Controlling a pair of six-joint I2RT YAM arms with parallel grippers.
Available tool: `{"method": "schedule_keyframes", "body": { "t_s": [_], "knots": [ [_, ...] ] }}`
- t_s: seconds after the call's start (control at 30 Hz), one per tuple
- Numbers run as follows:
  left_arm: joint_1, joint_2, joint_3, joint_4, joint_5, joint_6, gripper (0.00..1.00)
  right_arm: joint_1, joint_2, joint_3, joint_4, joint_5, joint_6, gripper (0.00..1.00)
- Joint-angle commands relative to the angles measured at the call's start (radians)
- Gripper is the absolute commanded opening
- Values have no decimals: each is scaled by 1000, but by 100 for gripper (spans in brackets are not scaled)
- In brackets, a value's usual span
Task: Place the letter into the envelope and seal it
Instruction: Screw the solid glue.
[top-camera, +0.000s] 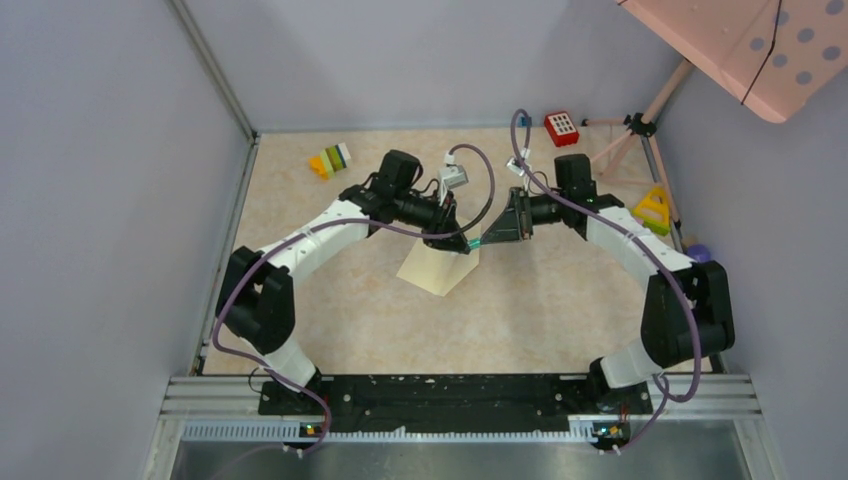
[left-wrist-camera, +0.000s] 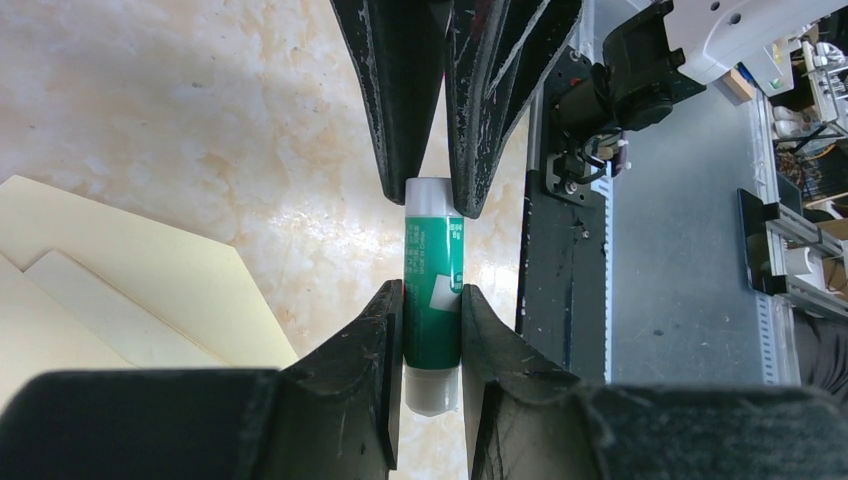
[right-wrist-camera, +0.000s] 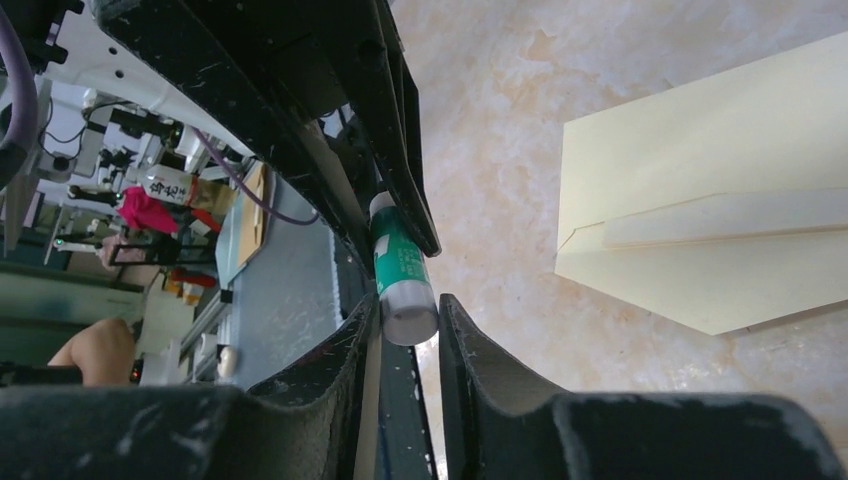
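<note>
A green glue stick hangs in the air between my two grippers, above the table. My left gripper is shut on its green body. My right gripper is shut on its white cap end. The pale yellow envelope lies flat on the table just below and to the left of the grippers. It also shows in the left wrist view and the right wrist view, with a folded flap edge across it. The whitish edge of the letter shows in its opening.
Coloured toy blocks lie at the back left. A red keypad toy and a tripod stand at the back right. A yellow triangle toy and a purple ball sit by the right wall.
</note>
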Motion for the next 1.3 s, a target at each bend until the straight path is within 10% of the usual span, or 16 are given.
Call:
{"method": "schedule_keyframes", "body": {
  "t_s": [0.0, 0.7, 0.9, 1.27],
  "knots": [
    [-4, -36, -4, 9, -6, 23, 14, -1, 0, 63, -23, -53, -30, 20],
    [10, 98, -6, 221, 399, -286, 14, 28, -328, -181, -77, 60, -1059, 21],
    [10, 95, -10, 228, 382, -287, 14, 32, -416, -241, 133, 109, -848, 73],
    [6, -20, 3, 24, 33, -25, 14, -21, -210, -12, -92, 37, -286, 71]
  ]
}}
